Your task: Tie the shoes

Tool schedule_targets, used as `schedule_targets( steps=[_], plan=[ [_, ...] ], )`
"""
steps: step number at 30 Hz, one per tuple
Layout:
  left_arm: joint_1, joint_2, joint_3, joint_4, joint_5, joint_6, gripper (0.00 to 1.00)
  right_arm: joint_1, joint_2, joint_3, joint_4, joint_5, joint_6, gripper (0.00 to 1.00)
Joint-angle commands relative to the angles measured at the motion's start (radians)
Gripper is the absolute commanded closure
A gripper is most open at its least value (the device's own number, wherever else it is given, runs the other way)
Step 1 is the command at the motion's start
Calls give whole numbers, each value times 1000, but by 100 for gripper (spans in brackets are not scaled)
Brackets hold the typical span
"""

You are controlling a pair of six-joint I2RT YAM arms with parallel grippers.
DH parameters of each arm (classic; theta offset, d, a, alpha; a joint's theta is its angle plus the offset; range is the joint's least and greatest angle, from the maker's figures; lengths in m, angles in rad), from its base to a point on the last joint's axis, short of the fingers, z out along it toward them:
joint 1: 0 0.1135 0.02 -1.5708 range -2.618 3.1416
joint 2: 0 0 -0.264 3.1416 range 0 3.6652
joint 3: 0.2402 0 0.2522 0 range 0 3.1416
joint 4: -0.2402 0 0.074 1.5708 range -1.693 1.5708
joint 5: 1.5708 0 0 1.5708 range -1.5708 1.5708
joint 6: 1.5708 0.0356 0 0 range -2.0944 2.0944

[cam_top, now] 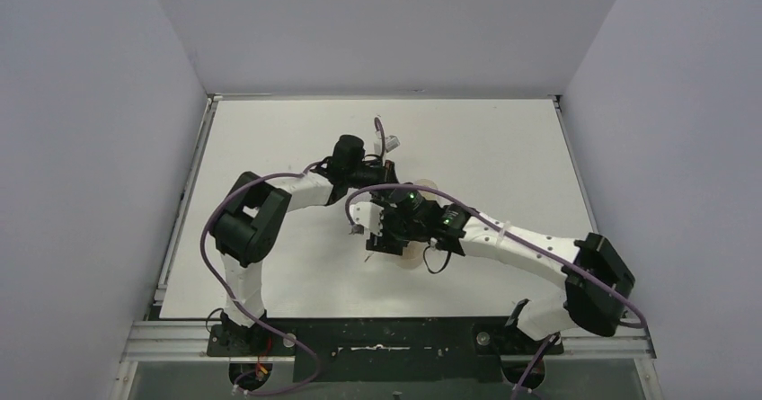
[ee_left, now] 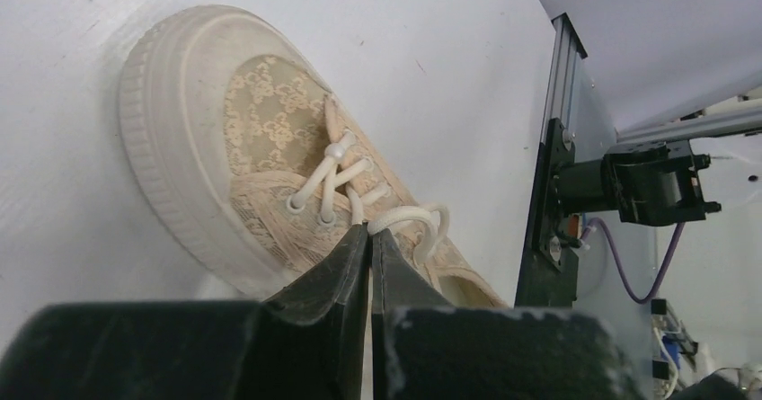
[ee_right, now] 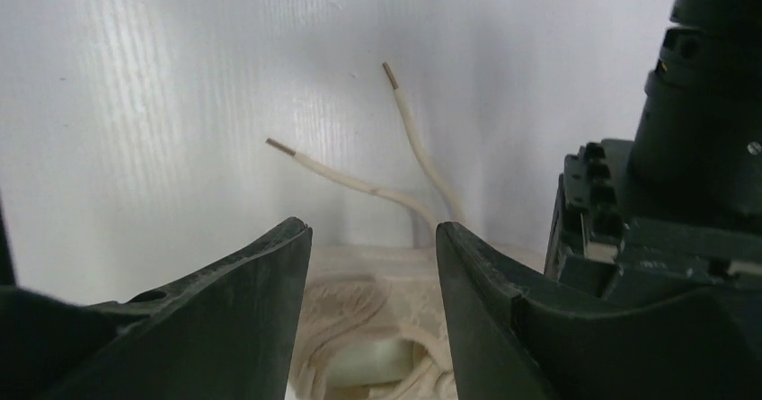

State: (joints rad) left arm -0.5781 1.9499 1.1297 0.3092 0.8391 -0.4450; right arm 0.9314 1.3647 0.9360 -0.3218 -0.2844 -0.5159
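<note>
Two brown-tipped lace ends show only past the right gripper, its fingers parted. The left wrist view shows the sneaker with its lacy upper and ribbed sole, and the left gripper pinched together.

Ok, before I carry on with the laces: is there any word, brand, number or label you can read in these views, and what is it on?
No readable text in any view.
sneaker: its upper carries a repeating woven ornament, with no letters I can make out; no brand mark shows on the sole.
left arm and right arm: no label shows; any marking would be too small to read.
</note>
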Motion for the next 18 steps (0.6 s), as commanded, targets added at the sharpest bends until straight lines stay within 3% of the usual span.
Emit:
schedule_targets(
  steps=[1,9,18],
  plan=[
    [25,53,86,-37,111,-46,100,16,134,97,141,99,-154,46],
    [47,83,111,-31,149,-61,100,20,358,219,134,204,-336,46],
    [46,107,133,-56,161,-52,100,18,492,268,123,318,-417,42]
  ],
)
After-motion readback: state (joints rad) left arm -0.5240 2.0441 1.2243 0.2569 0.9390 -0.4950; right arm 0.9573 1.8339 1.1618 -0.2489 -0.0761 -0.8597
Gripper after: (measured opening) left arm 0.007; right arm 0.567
